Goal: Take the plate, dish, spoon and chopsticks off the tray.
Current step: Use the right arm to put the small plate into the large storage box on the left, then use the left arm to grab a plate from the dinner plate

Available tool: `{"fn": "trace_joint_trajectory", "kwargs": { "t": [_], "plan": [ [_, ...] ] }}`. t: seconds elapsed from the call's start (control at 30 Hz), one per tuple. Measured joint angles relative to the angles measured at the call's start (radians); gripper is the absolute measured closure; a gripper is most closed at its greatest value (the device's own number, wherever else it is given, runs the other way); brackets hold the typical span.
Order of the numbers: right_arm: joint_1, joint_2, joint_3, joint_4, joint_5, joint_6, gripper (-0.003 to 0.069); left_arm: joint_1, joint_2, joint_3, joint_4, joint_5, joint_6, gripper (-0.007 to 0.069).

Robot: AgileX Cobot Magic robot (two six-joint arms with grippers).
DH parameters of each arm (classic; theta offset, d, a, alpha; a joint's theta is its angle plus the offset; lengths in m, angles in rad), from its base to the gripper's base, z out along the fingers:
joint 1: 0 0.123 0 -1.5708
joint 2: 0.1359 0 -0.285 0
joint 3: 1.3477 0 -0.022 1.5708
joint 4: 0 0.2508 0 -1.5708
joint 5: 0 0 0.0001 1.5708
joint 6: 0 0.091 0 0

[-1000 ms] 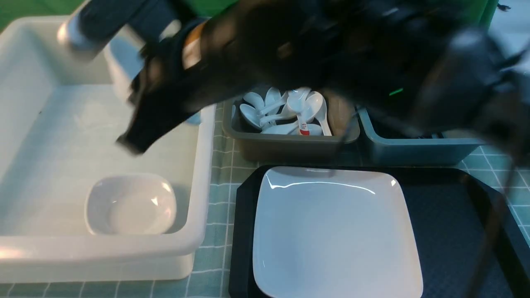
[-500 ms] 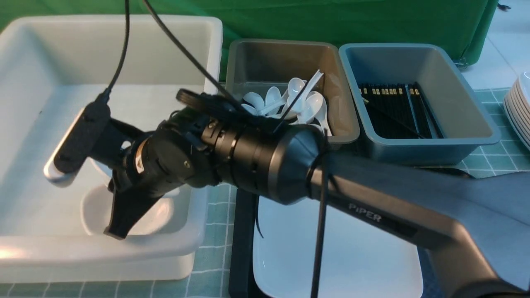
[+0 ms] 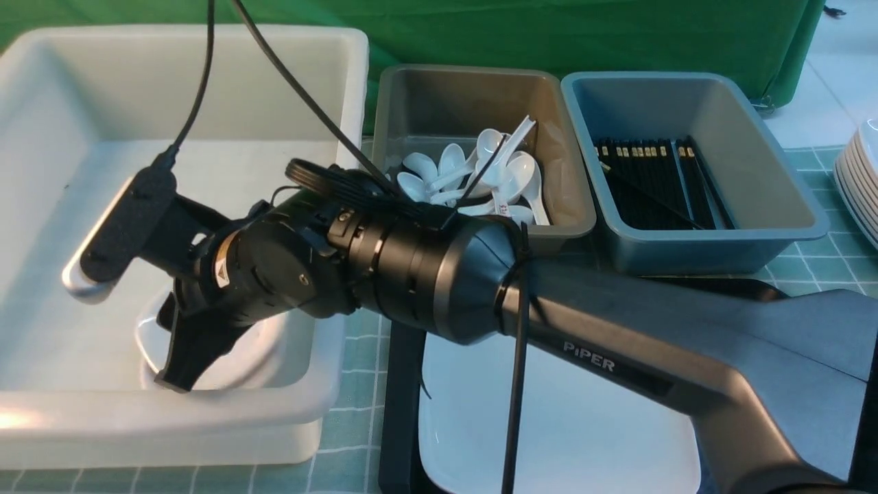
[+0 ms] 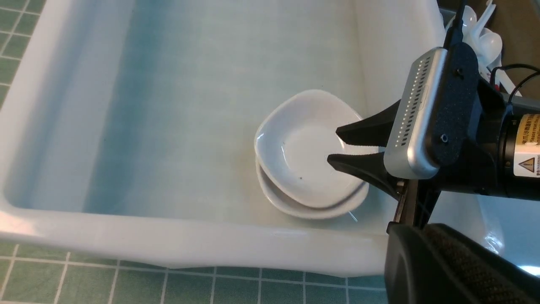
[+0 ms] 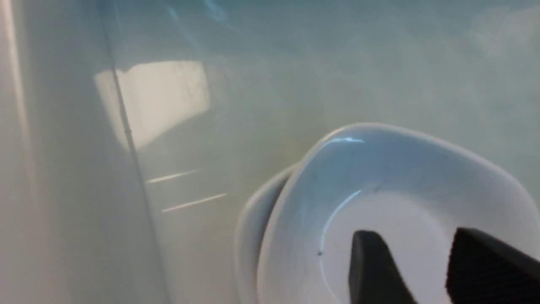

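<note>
My right arm reaches across into the white tub [image 3: 329, 226]. Its right gripper [image 4: 335, 145] stands open just above a small white dish [image 4: 308, 156], which lies loose on top of a second dish [image 4: 291, 202]. The wrist view shows both fingers [image 5: 371, 261] apart over the dish's floor [image 5: 379, 177]. The large white plate [image 3: 603, 439] sits on the black tray [image 3: 401, 412], partly hidden under my arm. White spoons [image 3: 480, 178] lie in the grey-brown tub, black chopsticks [image 3: 645, 178] in the blue-grey tub. My left gripper [image 4: 400, 236] shows only one dark finger at the tub's near rim.
The grey-brown tub [image 3: 411, 110] and the blue-grey tub [image 3: 754, 137] stand side by side behind the tray. A stack of white plates [image 3: 861, 185] sits at the far right edge. A cable [image 3: 511, 398] hangs from my right arm over the plate.
My right arm has swung into the white tub and dropped a long way. Its jaws have opened, leaving a second dish on the one that lay there.
</note>
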Motion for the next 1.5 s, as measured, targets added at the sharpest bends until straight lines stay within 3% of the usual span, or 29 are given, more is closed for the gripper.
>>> {"fn": "trace_joint_trajectory", "kwargs": {
  "t": [0.2, 0.33, 0.4, 0.43, 0.5, 0.57, 0.67, 0.77, 0.93, 1.13, 1.2, 1.27, 1.3, 1.33, 1.4, 1.5],
  "plan": [
    [0.0, -0.027, -0.001, -0.025, 0.107, 0.004, 0.0334, 0.0, 0.0, 0.0, 0.0, 0.002, 0.008, 0.0615],
    [0.0, -0.104, -0.001, -0.135, 0.265, 0.075, 0.0384, 0.0, 0.002, 0.0, -0.012, 0.003, 0.043, 0.0615],
    [-0.014, -0.216, -0.001, -0.291, 0.441, 0.188, 0.0533, 0.0, 0.023, 0.0, -0.036, -0.008, 0.091, 0.0615],
    [-0.016, -0.226, -0.001, -0.301, 0.441, 0.197, 0.0544, 0.0, 0.023, 0.0, -0.039, -0.011, 0.091, 0.0615],
    [-0.082, -0.369, -0.003, -0.369, 0.643, 0.268, 0.0624, 0.0, 0.108, 0.0, -0.116, -0.063, 0.164, 0.0615],
    [-0.136, -0.452, 0.0, -0.371, 0.725, 0.291, 0.0636, 0.0, 0.171, 0.0, -0.195, -0.102, 0.216, 0.0615],
    [-0.308, -0.652, 0.104, -0.337, 0.747, 0.336, 0.0641, 0.0, 0.371, -0.007, -0.423, -0.217, 0.374, 0.0615],
    [-0.483, -0.867, 0.289, -0.301, 0.747, 0.372, 0.0642, -0.009, 0.572, -0.06, -0.558, -0.245, 0.478, 0.0618],
    [-0.654, -1.079, 0.587, -0.241, 0.737, 0.387, 0.0642, -0.096, 0.748, -0.16, -0.553, -0.273, 0.488, 0.0623],
    [-0.761, -1.203, 1.011, -0.002, 0.574, 0.386, 0.0638, -0.219, 0.88, -0.224, -0.49, -0.282, 0.391, 0.0624],
    [-0.763, -1.191, 1.1, 0.047, 0.494, 0.386, 0.0622, -0.23, 0.896, -0.224, -0.487, -0.277, 0.38, 0.0624],
    [-0.765, -1.131, 1.255, 0.11, 0.313, 0.398, 0.0531, -0.234, 0.903, -0.224, -0.478, -0.27, 0.364, 0.0624],
    [-0.768, -1.089, 1.303, 0.132, 0.238, 0.401, 0.0445, -0.234, 0.903, -0.224, -0.474, -0.269, 0.36, 0.0624],
    [-0.769, -1.081, 1.31, 0.132, 0.227, 0.401, 0.0431, -0.234, 0.903, -0.224, -0.473, -0.269, 0.359, 0.0624],
    [-0.772, -0.949, 1.359, 0.19, 0.098, 0.403, 0.0251, -0.236, 0.903, -0.224, -0.468, -0.263, 0.357, 0.0624],
    [-0.772, -0.864, 1.359, 0.244, 0.05, 0.388, 0.0185, -0.236, 0.903, -0.224, -0.467, -0.248, 0.356, 0.0624]
  ]
}}
